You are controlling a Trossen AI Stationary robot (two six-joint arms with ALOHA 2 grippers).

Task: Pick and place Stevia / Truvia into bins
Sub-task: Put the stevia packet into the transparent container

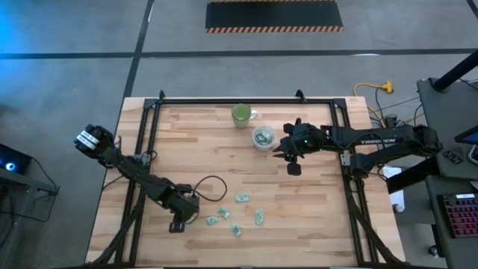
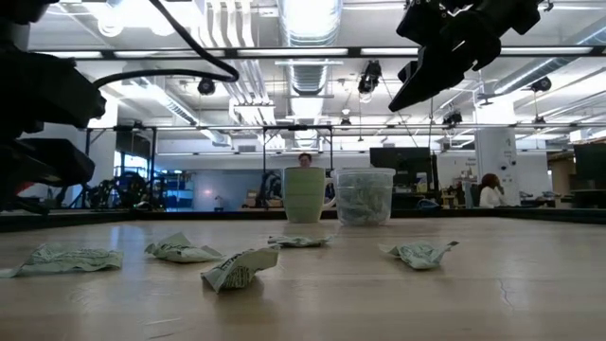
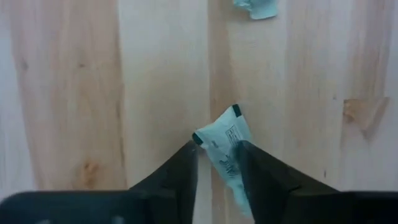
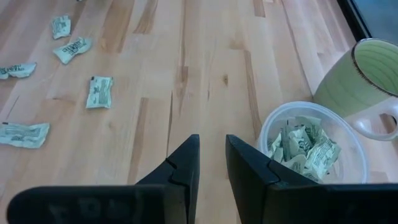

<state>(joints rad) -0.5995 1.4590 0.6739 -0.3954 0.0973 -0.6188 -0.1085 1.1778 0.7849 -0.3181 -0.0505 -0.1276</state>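
Note:
Several pale green and white Stevia sachets (image 1: 242, 198) lie flat on the wooden table near its front, also in the right wrist view (image 4: 99, 92). My left gripper (image 3: 217, 149) is down at the table among them (image 1: 190, 218), closing on one sachet (image 3: 227, 130). The clear plastic cup (image 1: 263, 138) stands toward the far middle with several sachets inside (image 4: 308, 149). My right gripper (image 4: 212, 146) hangs above the table just beside the cup (image 1: 279, 153), narrowly open, with nothing between its fingers. My left gripper is about to pinch one sachet between its two fingers at the sachet's near end (image 3: 217, 142). The fingers come steeply from above, slanting down. The sachet's far end with its dark corner (image 3: 236, 111) sticks out beyond the fingertips, and it lies on the table.
A green mug (image 1: 240, 114) stands just beyond the cup, toward the far edge (image 4: 367, 74). A dark frame (image 1: 246, 99) runs along the far edge and both sides of the table. Bare wood lies between the cup and the loose sachets.

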